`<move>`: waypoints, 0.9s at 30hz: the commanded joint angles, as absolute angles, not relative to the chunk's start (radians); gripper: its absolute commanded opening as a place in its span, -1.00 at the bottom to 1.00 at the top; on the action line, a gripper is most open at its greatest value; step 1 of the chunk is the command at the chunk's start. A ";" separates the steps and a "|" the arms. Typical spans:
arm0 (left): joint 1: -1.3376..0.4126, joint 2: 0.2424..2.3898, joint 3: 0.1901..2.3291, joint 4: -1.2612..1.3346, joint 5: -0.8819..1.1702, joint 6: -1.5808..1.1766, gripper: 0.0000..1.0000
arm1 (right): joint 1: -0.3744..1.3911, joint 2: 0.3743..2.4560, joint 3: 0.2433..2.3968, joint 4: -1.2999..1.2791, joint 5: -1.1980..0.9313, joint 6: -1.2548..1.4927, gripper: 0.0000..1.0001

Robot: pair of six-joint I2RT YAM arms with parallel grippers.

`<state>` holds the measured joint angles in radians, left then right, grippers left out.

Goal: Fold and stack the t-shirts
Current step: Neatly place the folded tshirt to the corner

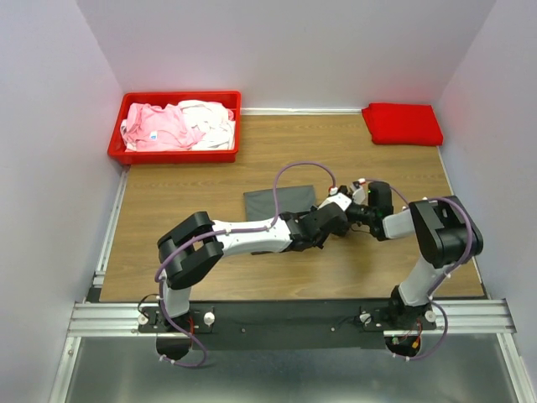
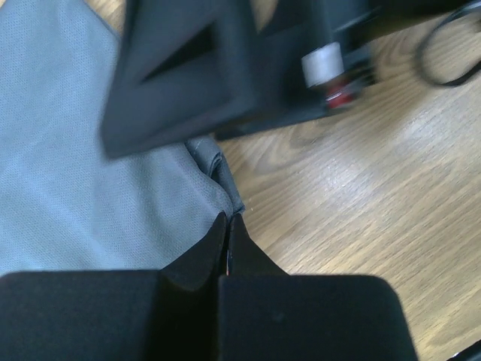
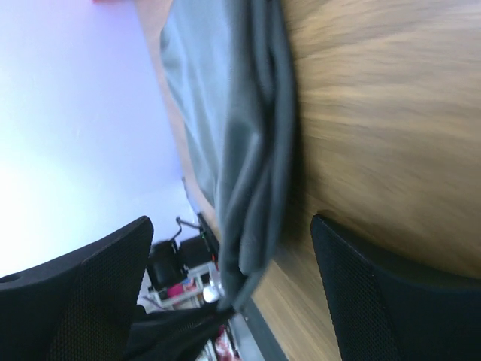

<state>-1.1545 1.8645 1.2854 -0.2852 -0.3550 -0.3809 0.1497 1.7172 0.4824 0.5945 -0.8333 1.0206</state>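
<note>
Cloth at the corner of the dark grey t-shirt (image 1: pixel 281 200), lying central on the counter (image 1: pixel 168 201), is pinched by the left jaws while the right jaws are held spread astride its edge, likely for another fold.

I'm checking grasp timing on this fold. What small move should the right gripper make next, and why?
Probably close the right gripper. Its jaws stand open on either side of the bunched edge of the dark grey t-shirt, while the left gripper is already shut on a corner of it, so both could then lift the shirt together.
</note>
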 commanded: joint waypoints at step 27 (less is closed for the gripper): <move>-0.732 1.580 1.295 -0.364 -0.084 -0.339 0.43 | 0.275 1.874 1.162 -0.271 0.064 0.211 -0.99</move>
